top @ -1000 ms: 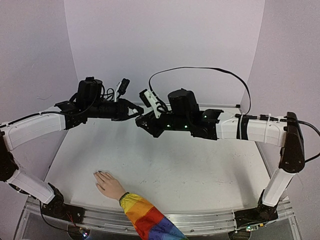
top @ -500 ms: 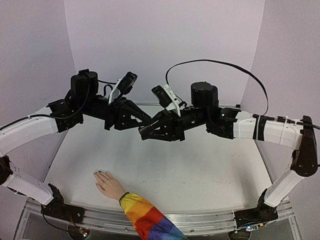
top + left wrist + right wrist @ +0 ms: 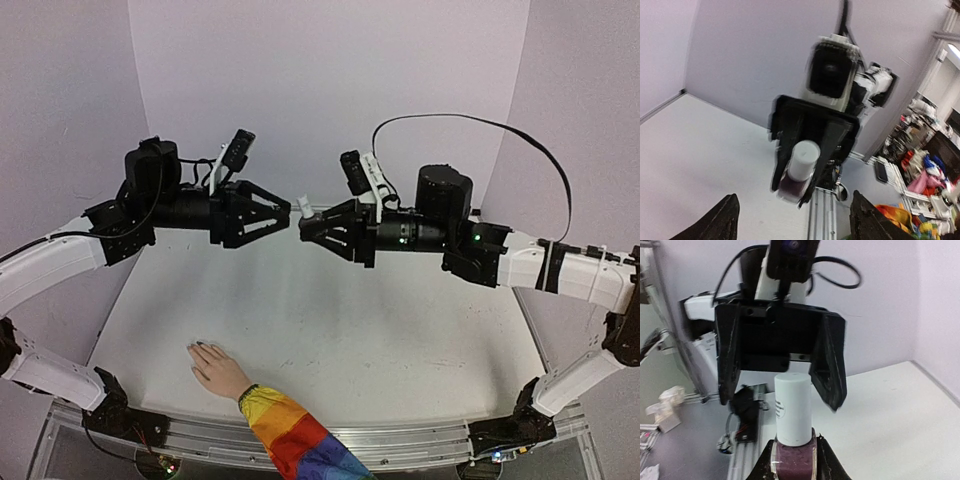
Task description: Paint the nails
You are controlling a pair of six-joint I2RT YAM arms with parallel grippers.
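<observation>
Found the hand (image 3: 218, 370) nearest, lying flat on the table (image 3: 400, 340) by the front edge, left of centre, with a rainbow sleeve (image 3: 295, 440) trailing back over the rail (image 3: 420, 436). Made out the nails (image 3: 197, 346) at the fingertips, pointing away from the rail, too small to tell painted from bare. Saw nothing touching them.

Farther back and well above the table, noted the right gripper (image 3: 795, 463) pinching a small bottle (image 3: 791, 186) of dark plum polish by the glass, with the white cap (image 3: 802, 160) aimed at the other arm. Noted the left gripper (image 3: 286, 212) facing it from the left, spread wide, lined up on the cap and near it but not closed on it.

Judged the step to be the left gripper backing off after leaving the capped bottle in the right, with no brush out yet and the hand untouched. Reckoned the next move to call for the left gripper to draw away from the cap, still open, while the right gripper keeps its hold, without dragging the bottle loose.
</observation>
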